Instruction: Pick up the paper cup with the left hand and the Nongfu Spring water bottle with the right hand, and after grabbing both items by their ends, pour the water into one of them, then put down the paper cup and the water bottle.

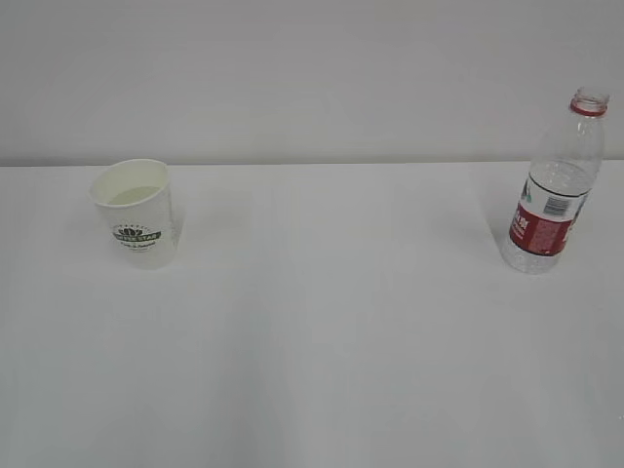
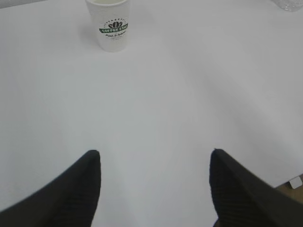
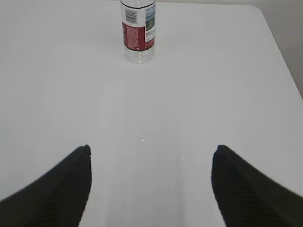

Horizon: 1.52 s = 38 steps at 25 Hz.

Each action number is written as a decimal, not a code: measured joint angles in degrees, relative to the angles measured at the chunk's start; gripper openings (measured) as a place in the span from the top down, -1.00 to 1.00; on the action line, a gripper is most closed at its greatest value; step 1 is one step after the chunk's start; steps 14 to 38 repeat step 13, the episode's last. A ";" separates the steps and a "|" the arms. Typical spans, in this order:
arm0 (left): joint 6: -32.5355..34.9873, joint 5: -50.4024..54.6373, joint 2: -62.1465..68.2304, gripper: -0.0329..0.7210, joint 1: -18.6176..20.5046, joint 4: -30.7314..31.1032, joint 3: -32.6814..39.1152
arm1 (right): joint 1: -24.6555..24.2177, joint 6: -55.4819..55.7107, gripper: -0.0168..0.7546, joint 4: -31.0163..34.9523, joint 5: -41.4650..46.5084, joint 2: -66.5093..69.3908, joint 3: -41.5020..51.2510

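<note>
The white table [image 1: 322,341] carries both task items, set well apart and upright. The Nongfu Spring water bottle [image 1: 554,185] stands at the right side near the rear edge; it is uncapped, with a red neck ring, and the water [image 1: 531,255] appears to reach about the top of its label. The paper cup [image 1: 136,213] stands at the left side, and its interior appears to hold some liquid, though the level cannot be read reliably. Task status, judged from this layout: neither item is held, so either nothing has begun or the pour and set-down are complete; the pictures do not settle which. The left hand [image 2: 155,158] is well short of the cup, jaws apart and empty. The right hand [image 3: 150,153] is well short of the bottle, jaws apart and empty. Legible markings: the cup logo reads "COFFEE STAR"; smaller script beneath is too small to read. The bottle label is red and white with a barcode; its characters are illegible.
</note>
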 joint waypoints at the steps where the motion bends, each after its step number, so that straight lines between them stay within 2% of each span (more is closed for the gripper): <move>1: 0.00 0.00 0.00 -0.48 0.00 0.10 0.00 | 0.00 0.11 -0.57 0.00 -0.15 0.00 0.13; 38: 0.00 -0.15 0.00 -0.48 0.00 0.47 0.00 | 0.00 0.22 -0.57 0.00 -0.62 0.00 0.32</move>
